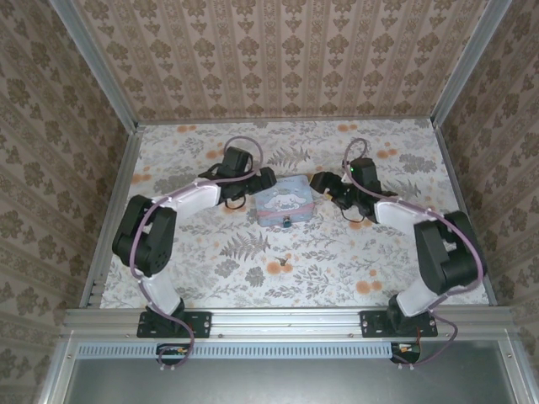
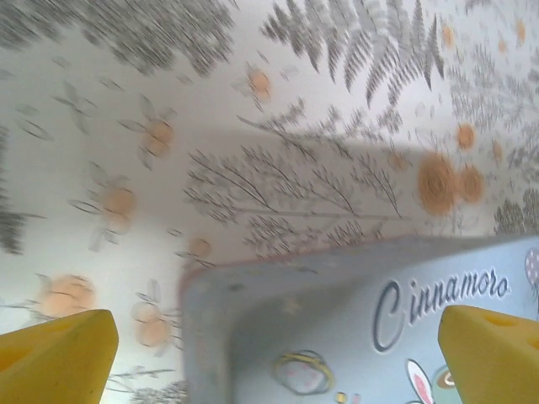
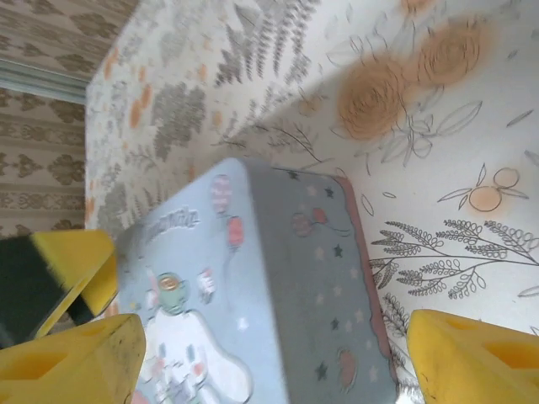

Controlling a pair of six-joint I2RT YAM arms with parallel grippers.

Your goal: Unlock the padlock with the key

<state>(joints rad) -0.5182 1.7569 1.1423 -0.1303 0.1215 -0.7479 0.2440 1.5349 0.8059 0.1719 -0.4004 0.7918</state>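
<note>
Padlock sits at the near edge of the pastel-blue box, the key lies on the table nearer the arms and apart from the box, and the left gripper and right gripper flank the box, fingers spread apart.

The box stands mid-surface, with the left gripper and right gripper crowding its two ends. The near side lies free as far as the key. Behind the box, bare surface runs to the wall.
</note>
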